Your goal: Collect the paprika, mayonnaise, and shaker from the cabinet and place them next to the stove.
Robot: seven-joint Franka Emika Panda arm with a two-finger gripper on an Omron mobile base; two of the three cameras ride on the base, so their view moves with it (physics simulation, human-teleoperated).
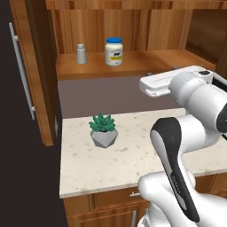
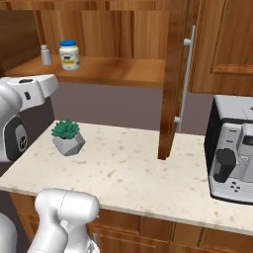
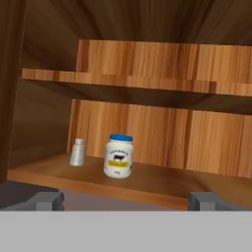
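While spread wide, fingers (image 3: 48, 199) well short of mayonnaise (image 3: 118, 156) and shaker (image 3: 77, 152) beyond.

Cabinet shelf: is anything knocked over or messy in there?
No. The mayonnaise and the shaker both stand upright, side by side and apart, on the cabinet shelf. Nothing looks spilled or broken.

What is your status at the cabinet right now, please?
Gripper open, empty, facing cabinet shelf. Mayonnaise and shaker upright on shelf, apart. Nothing in the way.
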